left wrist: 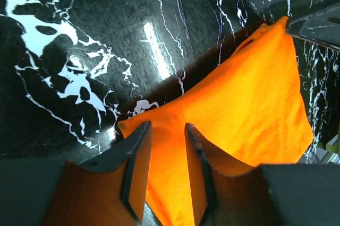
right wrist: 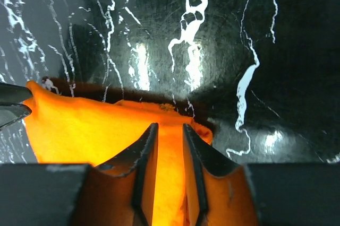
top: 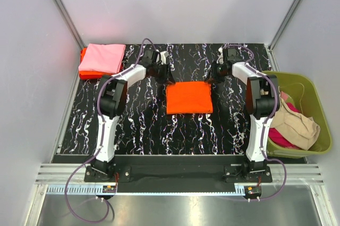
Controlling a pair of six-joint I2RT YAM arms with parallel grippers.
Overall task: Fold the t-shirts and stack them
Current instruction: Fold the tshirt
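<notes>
A bright orange t-shirt (top: 189,97) lies folded into a flat rectangle in the middle of the table. My left gripper (top: 169,80) sits over its far-left corner, and my right gripper (top: 212,79) over its far-right corner. In the left wrist view the jaws of my left gripper (left wrist: 167,128) stand apart, with the orange cloth (left wrist: 249,104) lying under and between them. The right wrist view shows my right gripper (right wrist: 170,128) with a narrow gap and the orange cloth (right wrist: 90,130) filling it. Neither corner is lifted. A folded pink t-shirt (top: 102,57) rests on a red-orange one (top: 88,74) at the far left.
An olive-green basket (top: 314,94) stands off the table's right edge, holding a crumpled beige t-shirt (top: 297,122) over a magenta one (top: 279,137). The black marbled table (top: 143,125) ends at grey walls on the left, right and back.
</notes>
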